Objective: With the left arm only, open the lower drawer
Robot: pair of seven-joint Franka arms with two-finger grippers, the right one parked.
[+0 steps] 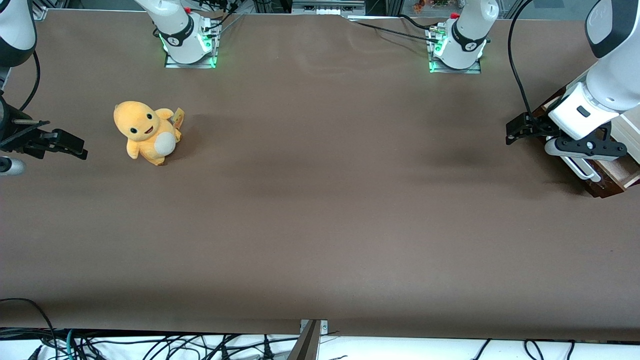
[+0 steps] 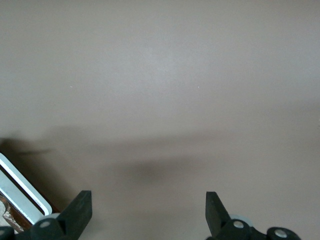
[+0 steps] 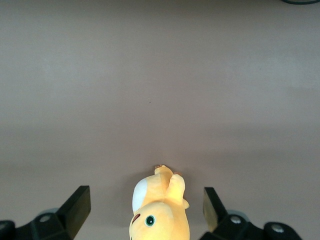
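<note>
White arm: we log the glossy white jointed left arm [image 1: 607, 75] bent low at its table end.
Gripper: black two-finger gripper [image 1: 517, 131], fingers [image 2: 80, 210] spread wide, holding nothing.
Drawer: dark reddish-brown lower drawer [image 1: 607, 181] with whitish handle [image 2: 22, 192], under the wrist.

No readable text, label, brand or number shows anywhere (the arm-base markings are too small to make out).

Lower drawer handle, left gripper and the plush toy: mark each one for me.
lower drawer handle [image 1: 580, 169]: front view, on the whitish bar.
left gripper [image 2: 148, 207]: left wrist view, midway between its open fingers.
yellow plush toy [image 1: 146, 131]: front view, on its body below the face.
</note>
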